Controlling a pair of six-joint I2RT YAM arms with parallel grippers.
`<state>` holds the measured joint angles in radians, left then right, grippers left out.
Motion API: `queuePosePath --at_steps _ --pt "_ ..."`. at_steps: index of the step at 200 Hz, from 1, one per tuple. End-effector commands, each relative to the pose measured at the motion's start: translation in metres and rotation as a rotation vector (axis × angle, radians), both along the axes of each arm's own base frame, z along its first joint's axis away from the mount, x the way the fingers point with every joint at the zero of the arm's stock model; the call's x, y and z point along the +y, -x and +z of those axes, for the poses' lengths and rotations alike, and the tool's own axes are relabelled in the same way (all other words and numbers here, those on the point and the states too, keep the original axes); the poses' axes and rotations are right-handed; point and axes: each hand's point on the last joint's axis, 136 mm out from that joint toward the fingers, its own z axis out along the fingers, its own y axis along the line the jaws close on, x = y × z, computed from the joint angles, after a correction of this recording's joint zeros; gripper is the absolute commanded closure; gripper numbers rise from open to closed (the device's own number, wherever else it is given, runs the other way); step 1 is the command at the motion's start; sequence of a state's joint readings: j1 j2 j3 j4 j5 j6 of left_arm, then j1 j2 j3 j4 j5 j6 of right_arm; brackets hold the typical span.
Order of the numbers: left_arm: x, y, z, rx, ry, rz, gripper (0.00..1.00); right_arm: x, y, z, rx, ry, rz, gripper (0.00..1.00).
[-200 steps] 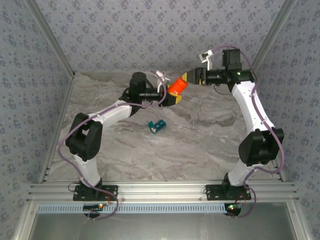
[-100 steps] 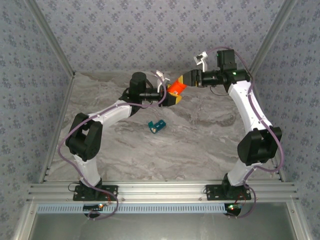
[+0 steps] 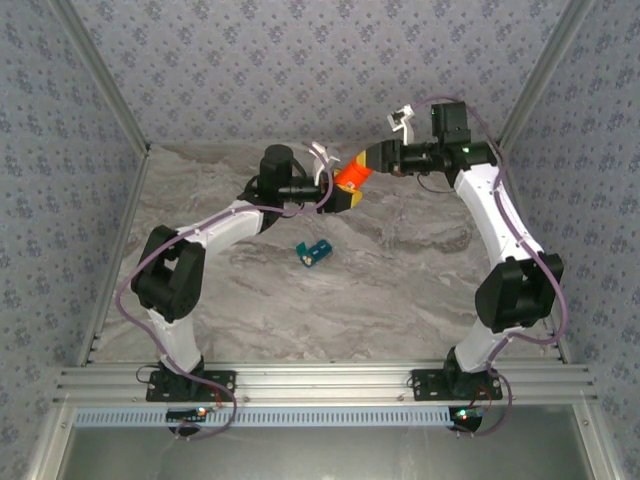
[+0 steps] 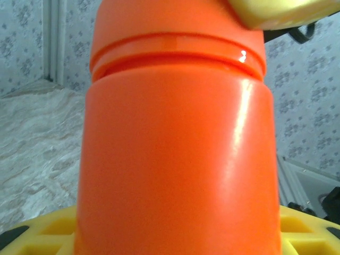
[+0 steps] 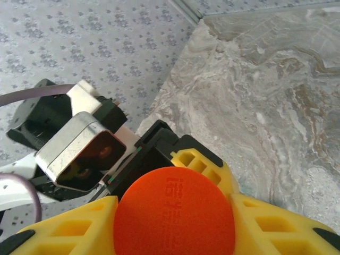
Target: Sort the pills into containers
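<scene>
Orange bottle (image 3: 352,177) hangs over the marble table (image 3: 400,290).

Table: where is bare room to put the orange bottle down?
Free: the table between the teal pill box and the right arm, and the strip on the near side of the box. Crowded: the far middle, where the left arm and the right one meet at the orange bottle.

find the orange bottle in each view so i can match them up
top external: orange bottle upper centre, above the teal pill box
left wrist: its body large in the centre, cap at the top
right wrist: its round cap end-on at bottom centre
shared landmark: the grey marbled table
</scene>
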<state>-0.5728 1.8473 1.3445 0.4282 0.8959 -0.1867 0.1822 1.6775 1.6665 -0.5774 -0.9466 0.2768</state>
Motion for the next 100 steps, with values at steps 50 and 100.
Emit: queuePosePath --at_steps 50,100 --pt "-0.028 0.037 0.033 -0.437 -0.059 0.1 1.0 0.015 -0.007 -0.061 0.261 0.036 -0.248 0.57" --pt "-0.033 0.037 0.028 -0.463 -0.071 0.113 1.0 0.019 -0.007 -0.066 0.288 0.044 -0.271 0.56"
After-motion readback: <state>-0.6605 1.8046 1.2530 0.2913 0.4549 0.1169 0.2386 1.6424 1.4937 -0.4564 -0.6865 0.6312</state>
